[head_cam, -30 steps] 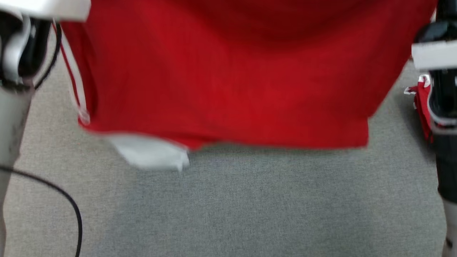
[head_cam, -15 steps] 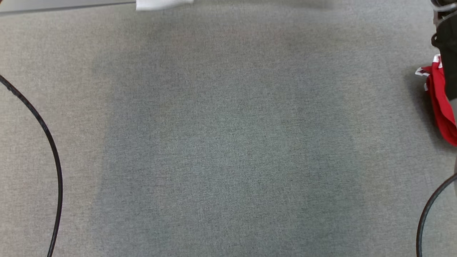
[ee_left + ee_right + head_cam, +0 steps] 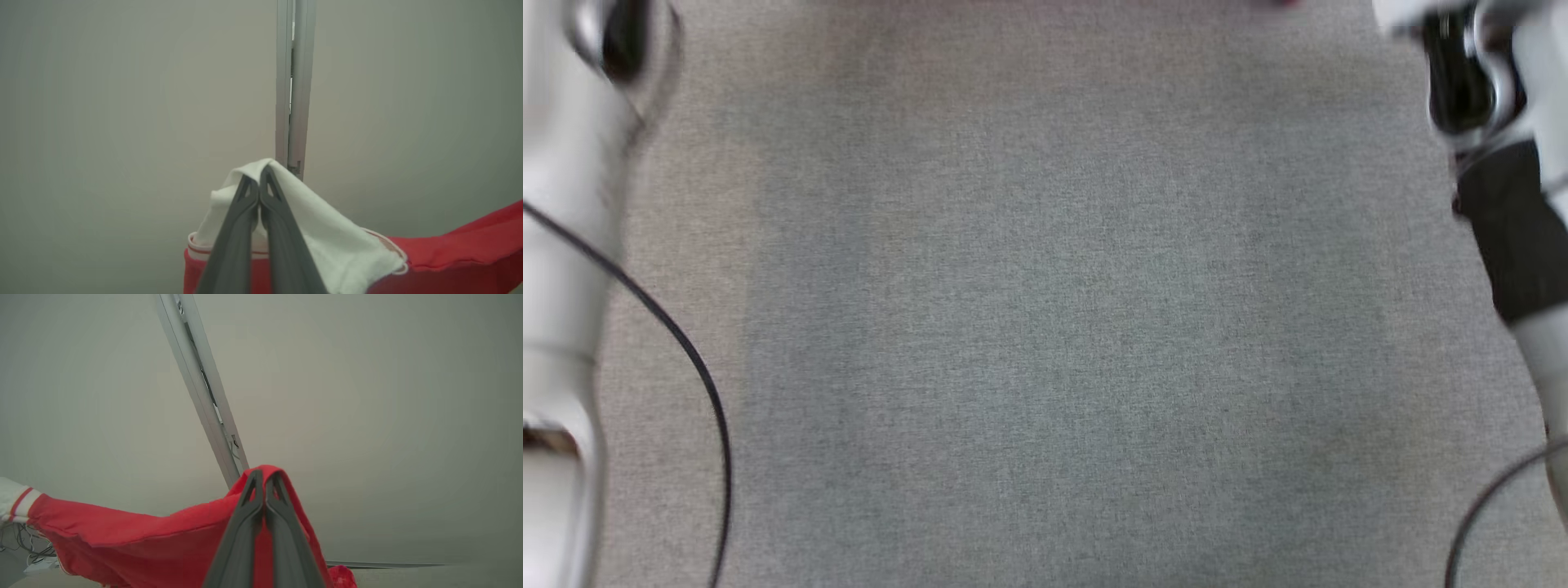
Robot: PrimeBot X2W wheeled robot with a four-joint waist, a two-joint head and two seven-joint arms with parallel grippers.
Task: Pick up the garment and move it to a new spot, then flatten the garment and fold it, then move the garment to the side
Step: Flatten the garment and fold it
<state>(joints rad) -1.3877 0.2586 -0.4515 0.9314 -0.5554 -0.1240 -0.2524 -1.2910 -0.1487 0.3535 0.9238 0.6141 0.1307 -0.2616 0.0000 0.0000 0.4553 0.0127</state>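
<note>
2 arms frame the head view: the pale left forearm point(image 3: 564, 245) runs down the left edge, blurred, with a black cable point(image 3: 698, 367) curving beside it. Between the arms lies a bare grey surface point(image 3: 1054, 327). At the right edge the right arm point(image 3: 1515, 237) shows a dark band between pale parts.

From the left wrist, the left gripper point(image 3: 258, 183) has its 2 dark fingers pressed together, pinching a peak of white fabric point(image 3: 327, 237) that belongs to the garment point(image 3: 449, 245). A thin red stripe edges that white part, and the red cloth sags away to the right, lifted in the air. A metal post point(image 3: 295, 81) stands upright behind the fingertips against a plain pale wall.

From the right wrist, the red garment point(image 3: 122, 535) hangs in a slack span from a white, red-striped edge at the far left over to the right gripper point(image 3: 264, 477). Its 2 fingers are closed tight on a fold of red cloth draped over their tips. The post point(image 3: 204, 396) leans across the view behind them.
</note>
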